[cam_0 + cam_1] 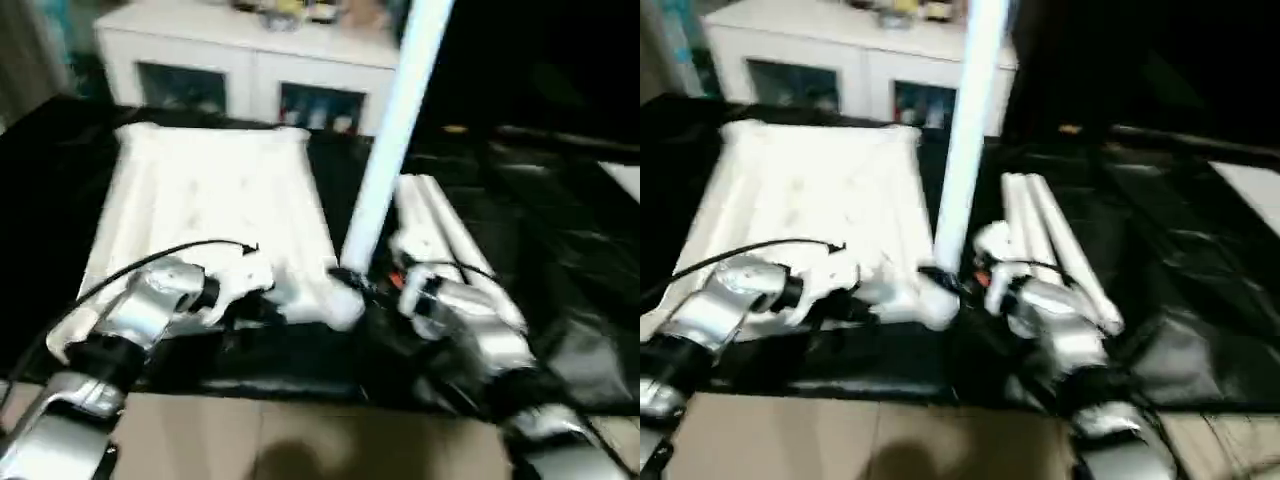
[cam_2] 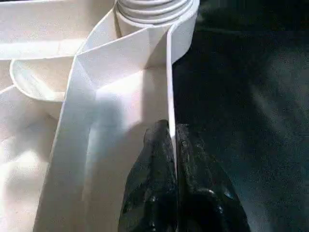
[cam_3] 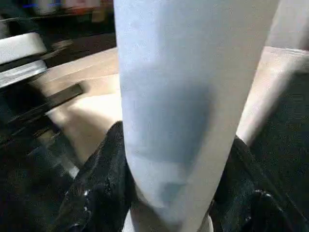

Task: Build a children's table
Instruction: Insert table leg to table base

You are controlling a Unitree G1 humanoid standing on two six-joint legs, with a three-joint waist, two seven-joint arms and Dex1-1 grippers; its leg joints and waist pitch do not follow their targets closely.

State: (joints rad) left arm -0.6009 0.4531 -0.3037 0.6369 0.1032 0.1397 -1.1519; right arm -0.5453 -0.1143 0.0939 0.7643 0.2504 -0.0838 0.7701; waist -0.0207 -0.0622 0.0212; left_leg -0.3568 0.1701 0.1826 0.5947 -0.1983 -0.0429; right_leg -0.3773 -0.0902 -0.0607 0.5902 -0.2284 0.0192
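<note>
The tabletop (image 1: 210,215) lies underside up on black sheeting (image 1: 560,250), in front of a white cabinet (image 1: 240,60). The left gripper (image 2: 172,145) is pinched tight on the top's thin edge wall, near a corner socket (image 2: 153,12). The right gripper (image 3: 174,193) clasps a leg (image 1: 390,150) standing in the top's near right corner. Spare legs (image 1: 445,235) lie just right of the top.

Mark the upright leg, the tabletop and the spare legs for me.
upright leg (image 1: 385,150), left eye view, mid-shaft.
tabletop (image 1: 210,190), left eye view, ribbed underside.
spare legs (image 1: 1050,240), right eye view, middle of the lying tubes.
</note>
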